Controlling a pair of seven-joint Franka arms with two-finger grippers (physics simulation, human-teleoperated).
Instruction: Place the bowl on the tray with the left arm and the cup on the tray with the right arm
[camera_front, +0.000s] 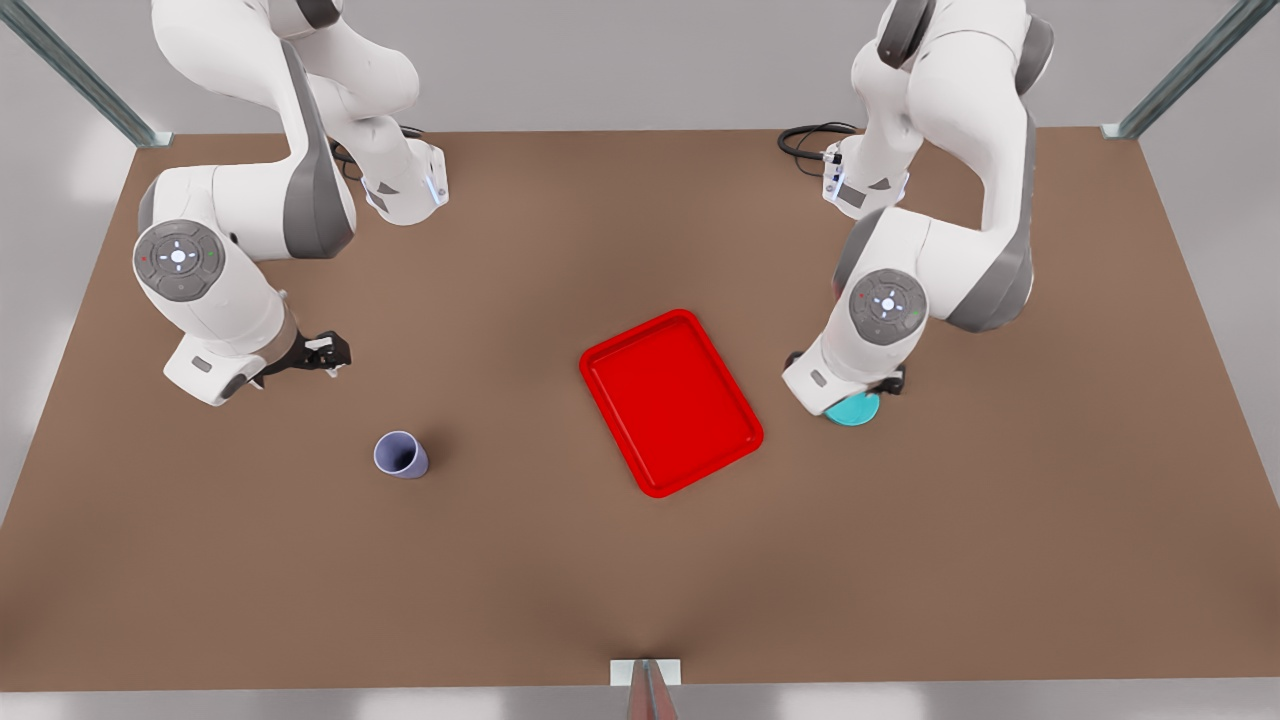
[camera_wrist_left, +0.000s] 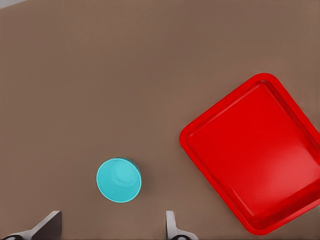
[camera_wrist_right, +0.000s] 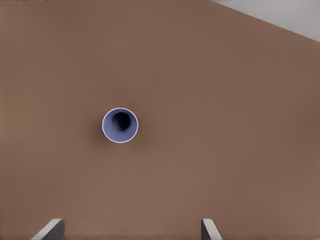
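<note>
The teal bowl (camera_front: 856, 410) stands on the table just off the red tray (camera_front: 670, 400) at the front view's right. My left gripper (camera_front: 850, 385) hovers above the bowl and hides most of it. In the left wrist view the bowl (camera_wrist_left: 119, 180) sits close to my open left gripper (camera_wrist_left: 110, 232), beside the tray (camera_wrist_left: 255, 155). The lavender cup (camera_front: 401, 455) stands upright at the front view's left. My right gripper (camera_front: 325, 352) hangs behind it. In the right wrist view the cup (camera_wrist_right: 120, 125) lies some way off from my open right gripper (camera_wrist_right: 130, 230).
The brown table (camera_front: 560, 560) carries both arm bases at the back. A black cable (camera_front: 808, 140) loops near one base. Metal frame posts (camera_front: 1180, 75) rise at the back corners, and a bracket (camera_front: 645, 672) sits at the front edge.
</note>
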